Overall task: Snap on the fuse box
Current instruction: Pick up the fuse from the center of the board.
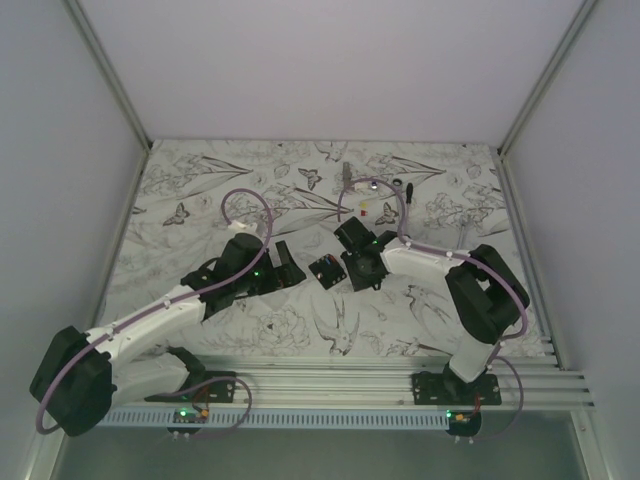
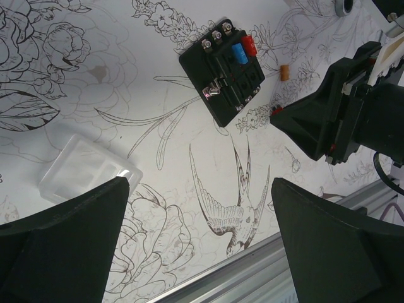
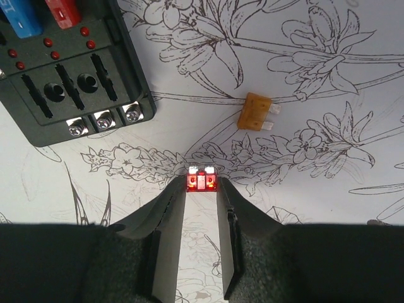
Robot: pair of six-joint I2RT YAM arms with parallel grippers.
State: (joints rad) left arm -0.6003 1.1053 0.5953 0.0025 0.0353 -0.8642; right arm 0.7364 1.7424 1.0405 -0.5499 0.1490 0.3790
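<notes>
The right wrist view cuts off the fuse box (image 3: 69, 76) at its top-left corner, and the left gripper's (image 2: 199, 186) dark finger hides a corner of the clear plastic lid (image 2: 88, 167). The box, matte black with slots and shiny screws, lies on the flower-printed table (image 1: 250, 330) between both arms. The left fingers gape wide; the right gripper (image 3: 201, 189) pinches a translucent red fuse (image 3: 201, 182), with an amber fuse (image 3: 255, 112) lying loose nearby

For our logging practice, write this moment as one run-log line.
left tool open, empty | right tool pinching red fuse | fuse box untouched | orange fuse loose beside box
</notes>
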